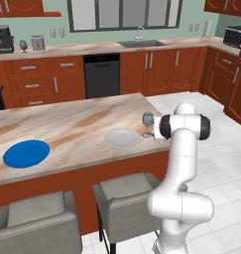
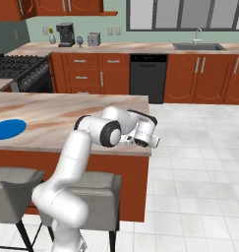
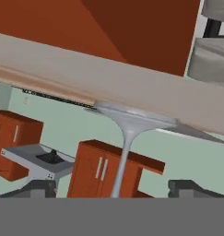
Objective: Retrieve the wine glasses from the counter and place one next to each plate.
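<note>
Wine glass (image 1: 148, 123) stands upright on table (image 1: 67, 129) beside grey plate (image 1: 122, 138) – placed as its partner | fingers (image 3: 116, 190) spread wide, holding nothing.

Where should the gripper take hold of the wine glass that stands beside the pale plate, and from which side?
Probably at the stem: the wine glass stands upright on its round foot, right of the pale plate, and the thin stem fits between fingers better than the rounded bowl. Come level from the bar's open end, where the open gripper already straddles the stem.
</note>
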